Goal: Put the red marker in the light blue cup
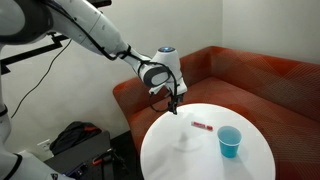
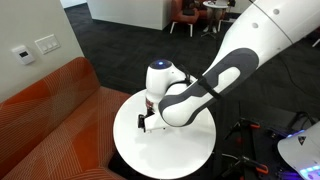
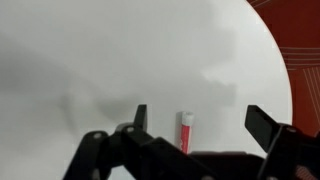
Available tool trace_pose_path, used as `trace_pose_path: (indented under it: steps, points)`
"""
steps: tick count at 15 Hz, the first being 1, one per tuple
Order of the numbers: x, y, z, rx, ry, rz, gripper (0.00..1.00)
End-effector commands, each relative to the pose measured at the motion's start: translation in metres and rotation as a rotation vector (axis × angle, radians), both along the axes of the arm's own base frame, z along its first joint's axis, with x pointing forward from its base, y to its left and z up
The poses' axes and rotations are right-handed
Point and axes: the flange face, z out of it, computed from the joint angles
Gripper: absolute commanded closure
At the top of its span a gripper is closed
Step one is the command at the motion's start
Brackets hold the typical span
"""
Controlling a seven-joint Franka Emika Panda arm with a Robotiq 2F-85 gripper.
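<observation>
- A round white table (image 1: 165, 155) is being backed by a red sofa (image 1: 250, 70), and a black bag (image 1: 75, 140) is being kept on the floor beside it.
- In an exterior view, much of the table is being hidden by the arm (image 2: 205, 85).
- The cup (image 1: 230, 142) is being seen upright near the table's edge, with the marker (image 1: 203, 126) lying near it, apart.
- The gripper (image 1: 173, 102) is being held wide open above the table, with nothing gripped.
- In the wrist view, the marker (image 3: 185, 130) is being framed between the fingers (image 3: 140, 115), untouched.
</observation>
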Motion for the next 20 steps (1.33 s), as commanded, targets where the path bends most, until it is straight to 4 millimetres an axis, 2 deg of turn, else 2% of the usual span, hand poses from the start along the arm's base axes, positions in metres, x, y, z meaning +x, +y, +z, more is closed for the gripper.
trace_pose_path:
  steps: [1,6,10,15,20]
  points:
    - [0.016,-0.018,-0.011,0.014,-0.014,-0.034,0.00]
    - [0.036,-0.047,-0.031,0.008,-0.022,-0.032,0.00]
    - [0.055,-0.063,-0.046,-0.001,-0.025,-0.020,0.00]
    - [0.079,-0.066,-0.063,-0.014,-0.026,-0.020,0.00]
    - [0.089,-0.064,-0.082,-0.004,-0.013,-0.024,0.00]
